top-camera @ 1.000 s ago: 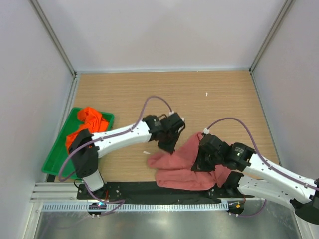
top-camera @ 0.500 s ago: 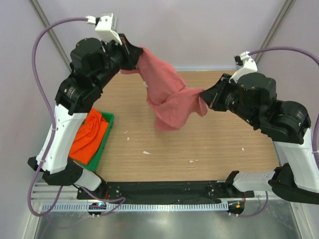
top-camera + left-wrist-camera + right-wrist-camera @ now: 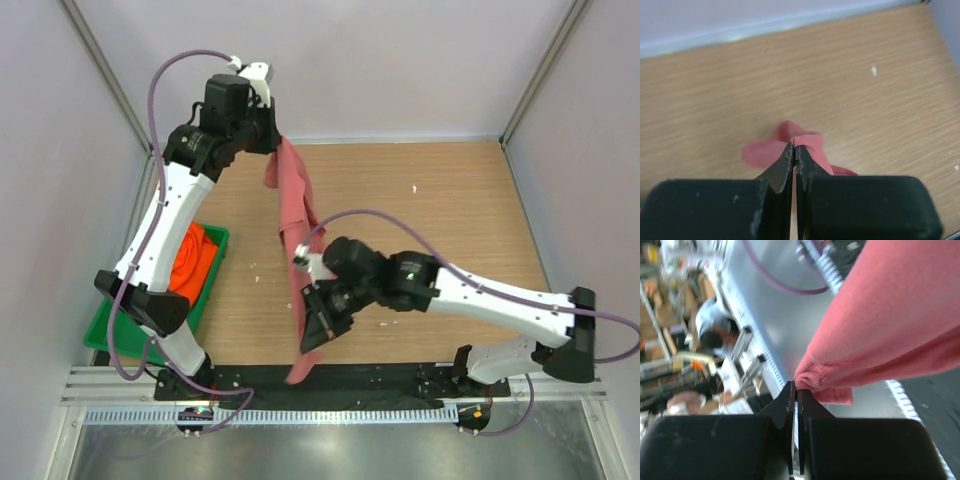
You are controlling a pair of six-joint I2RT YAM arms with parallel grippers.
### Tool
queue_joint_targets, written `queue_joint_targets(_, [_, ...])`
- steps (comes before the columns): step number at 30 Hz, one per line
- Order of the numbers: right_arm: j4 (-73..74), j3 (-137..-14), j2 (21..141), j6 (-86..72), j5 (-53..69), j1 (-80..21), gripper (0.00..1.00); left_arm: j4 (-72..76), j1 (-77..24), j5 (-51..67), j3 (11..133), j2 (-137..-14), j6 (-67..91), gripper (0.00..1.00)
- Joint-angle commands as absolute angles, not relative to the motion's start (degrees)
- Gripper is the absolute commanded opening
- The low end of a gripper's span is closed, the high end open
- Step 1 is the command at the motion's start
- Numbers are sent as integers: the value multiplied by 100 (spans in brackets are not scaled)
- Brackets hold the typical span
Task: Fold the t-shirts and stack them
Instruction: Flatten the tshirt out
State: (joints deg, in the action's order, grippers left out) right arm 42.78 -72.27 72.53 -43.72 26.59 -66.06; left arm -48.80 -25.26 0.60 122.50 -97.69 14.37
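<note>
The rose-pink t-shirt (image 3: pixel 293 215) hangs stretched in the air above the wooden table, from the back left down to the front middle. My left gripper (image 3: pixel 272 142) is raised high at the back left and is shut on the shirt's upper end (image 3: pixel 807 142). My right gripper (image 3: pixel 318 322) is raised near the front middle and is shut on a bunched edge of the shirt (image 3: pixel 815 380); a tail of cloth hangs below it. The orange t-shirt (image 3: pixel 190 258) lies crumpled in the green tray at the left.
The green plastic tray (image 3: pixel 213 283) sits at the table's left edge. White walls enclose the wooden table (image 3: pixel 450 200) on three sides. A black strip and metal rail (image 3: pixel 330 412) run along the front. Small white scraps lie on the wood.
Both arms have moved with the pink shirt. The right gripper swung from the back right down to the front middle, and the left lowered slightly; the shirt now hangs as a long narrow strip.
</note>
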Motion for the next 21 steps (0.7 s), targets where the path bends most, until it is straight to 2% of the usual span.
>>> queue_joint_targets(1, [2911, -7445, 7426, -4535, 3823, -7040, 5, -5360, -2426, -473, 11946, -9764, 1151, 0])
queue_joint_targets(2, [2683, -7375, 7514, -4613, 3884, -6988, 9, -5448, -2347, -657, 11788, -9808, 1212, 2])
queue_joint_targets(3, [2524, -7365, 7576, -4579, 3911, -6909, 31, -5545, -2312, -885, 11743, -9861, 1230, 36])
queue_joint_targets(4, [2609, -7391, 7620, -4492, 3633, -6682, 37, -5746, -2285, -1027, 11725, -9879, 1239, 49])
queue_joint_targets(5, [2741, -7400, 7672, -4352, 3447, -6540, 43, -5870, -2285, -1124, 11751, -9905, 1248, 55])
queue_joint_targets(6, [3064, -7400, 7682, -4290, 3219, -6374, 56, -5958, -2285, -1212, 11742, -9844, 1248, 67])
queue_joint_targets(9, [3795, -7077, 7489, -4333, 2068, -5443, 73, -6108, -2285, -1397, 11444, -9432, 1266, 85])
queue_joint_targets(12, [4482, -6874, 7471, -4281, 1083, -4835, 74, -6284, -2285, -1319, 10797, -8784, 1414, 85])
queue_joint_targets(14, [4675, -6786, 7549, -4228, 627, -4755, 71, -6214, -2285, -898, 10225, -8413, 1625, 79])
queue_joint_targets(15, [4667, -6585, 7654, -4219, 563, -4764, 70, -6153, -2303, -696, 9413, -8176, 1878, 74])
queue_joint_targets(16, [4606, -6470, 7751, -4201, 606, -4720, 67, -5917, -2355, -338, 8978, -7782, 2029, 72])
queue_joint_targets(18, [4168, -6093, 7883, -4201, 921, -4632, 63, -5696, -2522, -229, 8046, -7411, 2293, 75])
queue_joint_targets(19, [3992, -6021, 8023, -4158, 966, -4632, 63, -5565, -2644, -168, 7355, -7183, 2598, 77])
queue_joint_targets(21, [3491, -5898, 8156, -4052, 1037, -4632, 66, -5398, -2698, 156, 6832, -6997, 2881, 79])
